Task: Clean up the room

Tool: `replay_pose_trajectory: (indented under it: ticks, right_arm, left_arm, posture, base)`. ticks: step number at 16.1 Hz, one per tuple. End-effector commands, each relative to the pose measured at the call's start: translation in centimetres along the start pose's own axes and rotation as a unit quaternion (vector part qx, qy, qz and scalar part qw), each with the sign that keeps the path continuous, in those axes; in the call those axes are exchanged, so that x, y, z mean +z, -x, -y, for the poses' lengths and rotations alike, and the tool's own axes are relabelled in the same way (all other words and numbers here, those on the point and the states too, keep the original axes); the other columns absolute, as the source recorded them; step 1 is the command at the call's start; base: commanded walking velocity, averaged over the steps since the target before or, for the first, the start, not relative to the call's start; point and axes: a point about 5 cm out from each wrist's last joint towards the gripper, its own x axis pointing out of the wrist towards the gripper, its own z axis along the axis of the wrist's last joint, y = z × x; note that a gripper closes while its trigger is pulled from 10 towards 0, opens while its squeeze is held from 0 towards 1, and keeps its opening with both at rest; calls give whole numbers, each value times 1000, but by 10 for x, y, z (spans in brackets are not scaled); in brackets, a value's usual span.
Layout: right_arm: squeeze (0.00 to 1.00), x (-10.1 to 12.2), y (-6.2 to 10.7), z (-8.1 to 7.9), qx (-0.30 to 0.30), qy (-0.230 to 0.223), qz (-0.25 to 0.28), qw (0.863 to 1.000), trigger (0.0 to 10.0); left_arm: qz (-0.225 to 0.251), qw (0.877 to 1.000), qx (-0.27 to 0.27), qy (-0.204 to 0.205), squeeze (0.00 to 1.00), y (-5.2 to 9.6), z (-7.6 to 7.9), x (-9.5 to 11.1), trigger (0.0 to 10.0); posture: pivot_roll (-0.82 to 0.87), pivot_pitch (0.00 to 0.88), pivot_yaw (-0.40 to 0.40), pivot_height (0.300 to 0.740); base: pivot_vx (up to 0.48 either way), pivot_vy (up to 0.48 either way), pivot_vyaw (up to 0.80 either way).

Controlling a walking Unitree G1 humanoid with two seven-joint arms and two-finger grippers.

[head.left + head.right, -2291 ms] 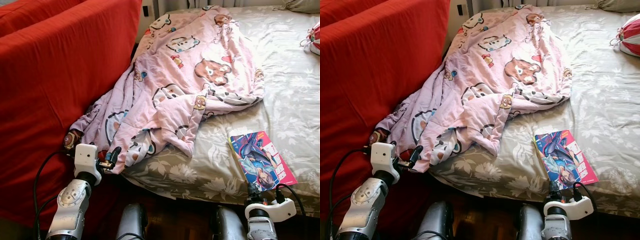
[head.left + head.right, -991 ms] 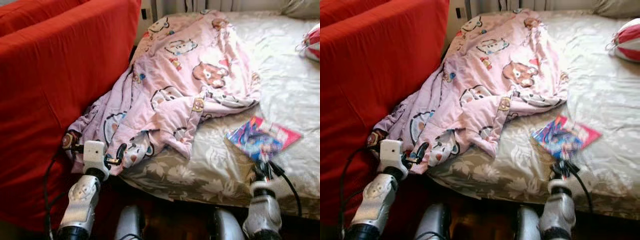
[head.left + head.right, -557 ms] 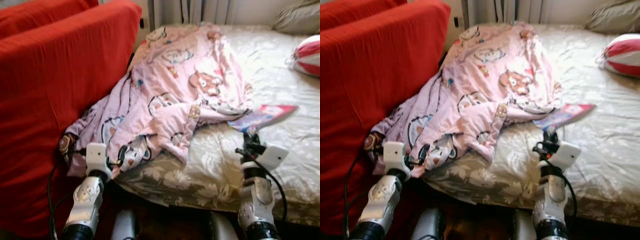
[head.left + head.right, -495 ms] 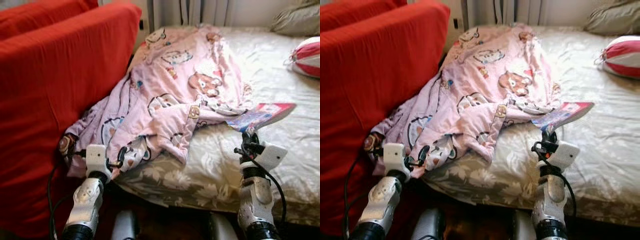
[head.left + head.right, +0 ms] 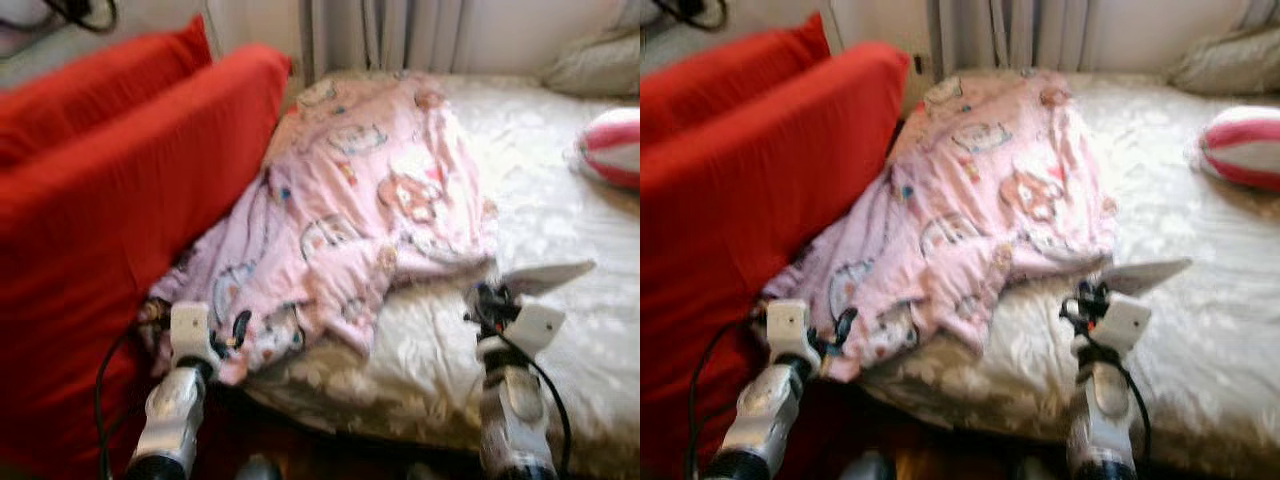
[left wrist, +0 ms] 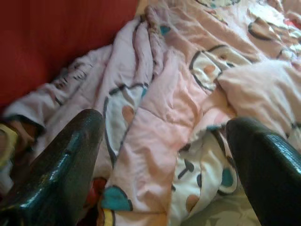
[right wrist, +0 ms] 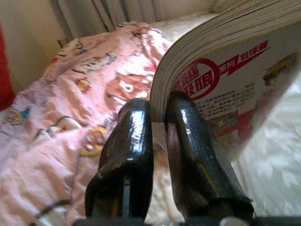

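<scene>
1. A comic book (image 7: 225, 89) is held clear above the bed (image 5: 560, 200) near its front edge, raised edge-on so that it appears in the head views as a pale thin slab (image 5: 1140, 274).
2. The book is pinched by the right gripper (image 7: 157, 136), whose two black fingers (image 7: 129, 150) are closed almost together on a corner of the cover and pages; red printed lettering is seen on the cover beside them.
3. The right gripper (image 5: 490, 300) is seen in the head views above the floral bedspread, just beside the lower hem of a pink cartoon-print blanket (image 5: 370, 200).
4. The blanket is spread in a crumpled heap over the left part of the bed, with its lower end hanging off the front corner against a red sofa (image 5: 110, 200).
5. The left gripper (image 5: 235, 335) is held at that hanging end; its fingers (image 6: 61, 165) are spread wide apart, with blanket folds (image 6: 164, 122) seen between them and nothing gripped.
6. A red-and-white striped ball-like object (image 5: 1245, 145) lies on the far right of the bed, well apart from the book.
7. A pillow (image 5: 1225, 60) is seen at the head of the bed, with curtains (image 5: 1010, 35) behind it.
8. The head views are blurred, so finer detail cannot be told.
</scene>
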Motion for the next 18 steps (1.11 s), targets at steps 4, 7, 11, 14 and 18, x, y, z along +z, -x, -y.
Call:
replay_pose_trajectory:
  ticks: [4,7,11,14,18]
  right_arm:
    - [0,6,-1,-11,27,25,7,999,10000]
    - [0,-6,8,-12,52,66,-37,996,10000]
    - [0,-11,11,-10,69,90,-59,992,10000]
    - [0,-9,6,-16,74,89,-58,992,10000]
    - [0,-7,4,-15,34,67,-48,996,10000]
  left_arm:
    - [-71,997,29,27,0,12,-13,-30,10000]
    - [-105,993,34,35,0,19,-11,-46,10000]
    - [-131,990,35,42,0,23,-9,-56,10000]
    - [-185,981,42,37,0,32,-9,-71,10000]
    - [-245,967,55,35,0,43,-9,-88,10000]
  posture:
    - [57,0,2,740]
    - [52,0,-17,740]
    - [52,0,-21,740]
    - [51,0,-8,740]
    - [26,0,9,740]
  base:
    - [0,0,0]
    - [0,0,0]
    - [0,0,0]
    - [0,0,0]
    - [0,0,0]
